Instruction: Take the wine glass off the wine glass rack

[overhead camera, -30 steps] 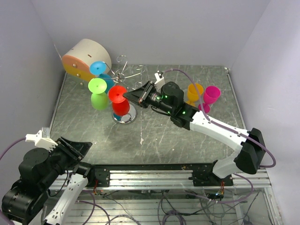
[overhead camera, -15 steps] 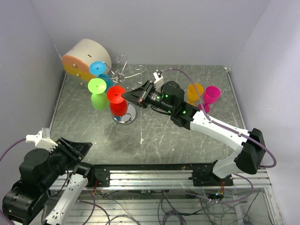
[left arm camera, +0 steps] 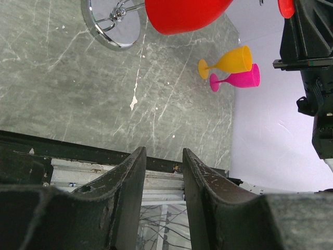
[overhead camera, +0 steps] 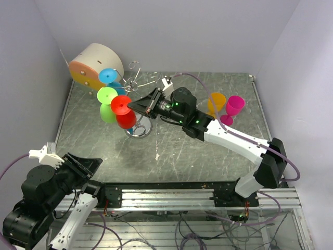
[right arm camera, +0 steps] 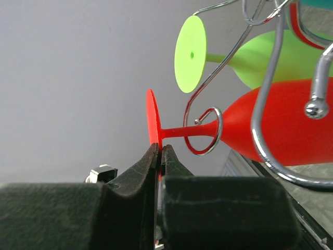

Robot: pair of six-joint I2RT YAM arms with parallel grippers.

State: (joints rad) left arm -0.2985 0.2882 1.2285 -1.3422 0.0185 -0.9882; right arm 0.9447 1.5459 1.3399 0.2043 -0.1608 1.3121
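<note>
Right pincer (right arm camera: 159,152) pinches red wine glass (right arm camera: 291,130); stem seemingly hooked in rack (right arm camera: 261,112).

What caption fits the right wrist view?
Right gripper pinches the red wine glass by its foot, stem hooked in the wine glass rack.

Top cam: can't make out the stem of the wine glass rack (overhead camera: 140,130), and the blue glass (overhead camera: 109,76) on it is tucked behind the green glass (overhead camera: 106,95). Left wrist cam chops the rack's base and the red wine glass (left arm camera: 187,13) at the top edge. Right wrist: the red foot's lower rim vanishes inside the right gripper (right arm camera: 159,152).
</note>
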